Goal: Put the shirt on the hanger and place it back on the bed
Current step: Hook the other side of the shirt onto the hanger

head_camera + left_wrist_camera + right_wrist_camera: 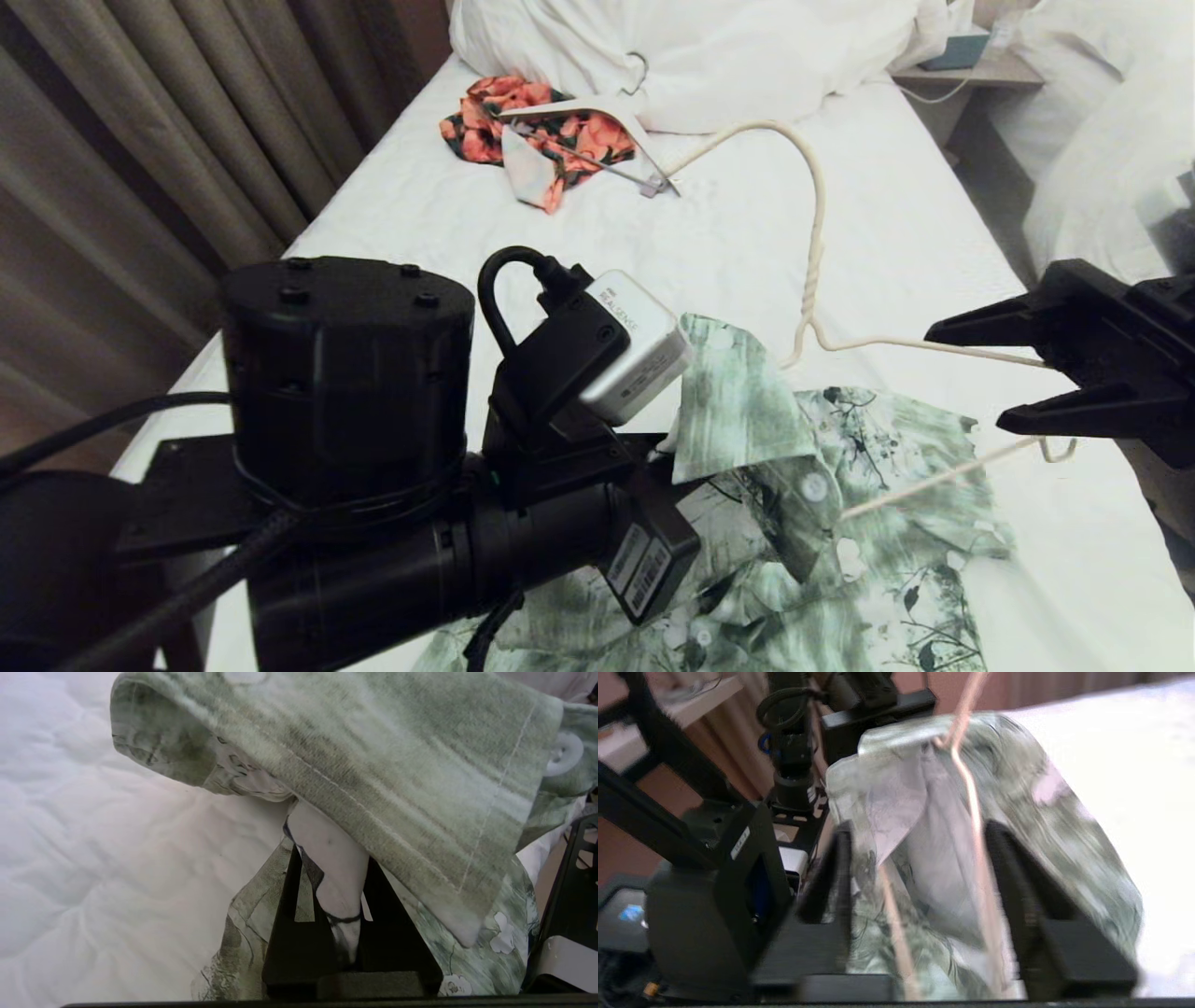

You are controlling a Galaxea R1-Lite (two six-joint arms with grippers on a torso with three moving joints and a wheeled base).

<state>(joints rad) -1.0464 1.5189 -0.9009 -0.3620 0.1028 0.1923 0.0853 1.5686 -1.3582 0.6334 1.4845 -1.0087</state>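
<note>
Head view: looks forward and down along the bed [392,215], far enough back to take in both arms.
Left wrist view: sits close behind the left gripper [329,900], facing along its jaws; the shirt [373,765] drapes just ahead of them.
Right wrist view: looks from close behind the right gripper [920,877], between its spread jaws, toward the robot.
Shared: all three views show the shirt; head and right wrist views both show the hanger [815,261].

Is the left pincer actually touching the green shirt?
Touching. In the left wrist view the left pincer is shut on a fold of the shirt, with cloth pinched between its two black fingers.
</note>
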